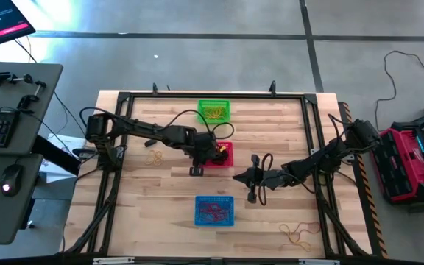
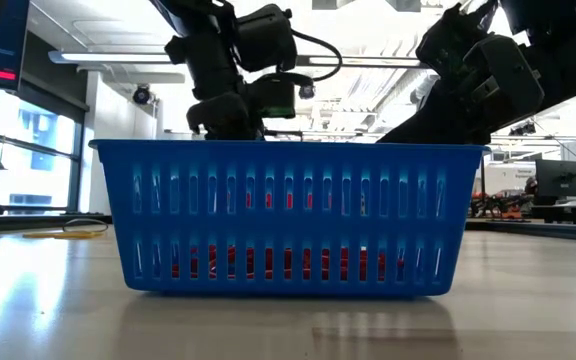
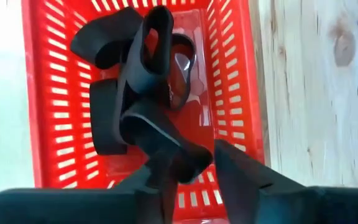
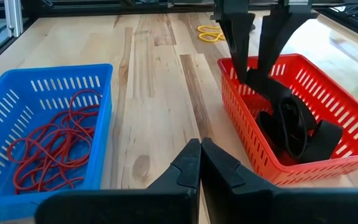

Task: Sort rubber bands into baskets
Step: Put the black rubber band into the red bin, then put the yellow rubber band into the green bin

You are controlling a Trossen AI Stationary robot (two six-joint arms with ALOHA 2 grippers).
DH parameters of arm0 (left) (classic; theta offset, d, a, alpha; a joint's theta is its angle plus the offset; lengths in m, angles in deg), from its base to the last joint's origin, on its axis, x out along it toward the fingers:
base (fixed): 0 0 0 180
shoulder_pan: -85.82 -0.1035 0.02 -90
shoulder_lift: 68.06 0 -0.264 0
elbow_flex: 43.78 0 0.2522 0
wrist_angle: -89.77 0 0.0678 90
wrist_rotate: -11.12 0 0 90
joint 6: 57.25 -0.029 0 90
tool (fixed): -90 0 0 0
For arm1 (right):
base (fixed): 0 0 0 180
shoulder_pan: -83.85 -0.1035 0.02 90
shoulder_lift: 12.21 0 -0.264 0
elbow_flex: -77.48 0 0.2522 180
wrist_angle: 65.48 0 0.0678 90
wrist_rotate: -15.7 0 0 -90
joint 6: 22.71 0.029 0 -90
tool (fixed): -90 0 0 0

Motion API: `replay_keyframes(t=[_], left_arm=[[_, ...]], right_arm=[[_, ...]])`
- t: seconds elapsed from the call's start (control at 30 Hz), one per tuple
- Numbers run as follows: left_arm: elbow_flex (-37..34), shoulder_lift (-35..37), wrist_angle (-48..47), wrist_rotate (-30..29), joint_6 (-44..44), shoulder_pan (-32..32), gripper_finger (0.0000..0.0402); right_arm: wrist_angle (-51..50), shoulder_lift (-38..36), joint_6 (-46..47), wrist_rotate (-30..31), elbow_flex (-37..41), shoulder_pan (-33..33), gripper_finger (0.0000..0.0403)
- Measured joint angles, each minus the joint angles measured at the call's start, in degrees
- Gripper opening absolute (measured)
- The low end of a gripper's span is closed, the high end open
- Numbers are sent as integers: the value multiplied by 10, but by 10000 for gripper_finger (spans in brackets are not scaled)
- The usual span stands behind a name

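My left gripper [image 3: 197,163] points steeply down into the red basket [image 1: 225,156], open, its fingertips on either side of the upper end of a black rubber band [image 3: 145,81]. Several black bands [image 4: 291,127] lie piled on the basket's floor. The blue basket [image 1: 214,210] nearer the front holds red bands [image 4: 51,149]. The green basket [image 1: 213,112] at the far side holds yellow ones. My right gripper [image 4: 199,155] hovers shut and empty right of the red basket. My left gripper comes from above, pointing down into the red basket. The upper end of a black band [image 3: 188,158] leans against one fingertip [image 3: 157,186], and a gap shows beside the other finger. The band's lower part rests on the pile in the basket.
Loose yellow bands lie on the wooden table left of the red basket [image 1: 154,156] and near the front right corner [image 1: 298,234]. A black frame [image 1: 311,118] runs round the table's edges. Bare wood lies between the red and blue baskets.
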Motion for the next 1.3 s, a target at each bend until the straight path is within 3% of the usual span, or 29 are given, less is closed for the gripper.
replay_keyframes(t=[0.2, 0.37, 0.57, 0.73, 0.97, 1.1, 1.2, 1.3], left_arm=[[0, 0, -7, -1, 0, 0, 129], [0, 0, -10, -5, -4, 1, 135], [-1, 17, -1, -78, 28, 21, 88], [-40, 48, 105, -140, 16, 62, 10], [-134, 105, 274, -133, 37, 95, 2], [-189, 141, 373, -135, 50, 114, 1], [-231, 166, 446, -136, 60, 127, 1], [-266, 189, 506, -141, 67, 143, 1]], right_arm=[[-1, 0, 0, 0, 0, 0, 0], [-1, 0, 0, 0, 0, 0, 0], [-3, 0, 0, 1, 0, -5, 0], [-8, 0, -2, 1, 0, -13, 0], [-9, -1, 12, -2, 0, -24, 0], [-24, -17, 61, -47, 0, -24, 1], [-107, -30, 101, -63, -20, -34, 11], [-253, -32, 150, -67, -73, -54, 30]])
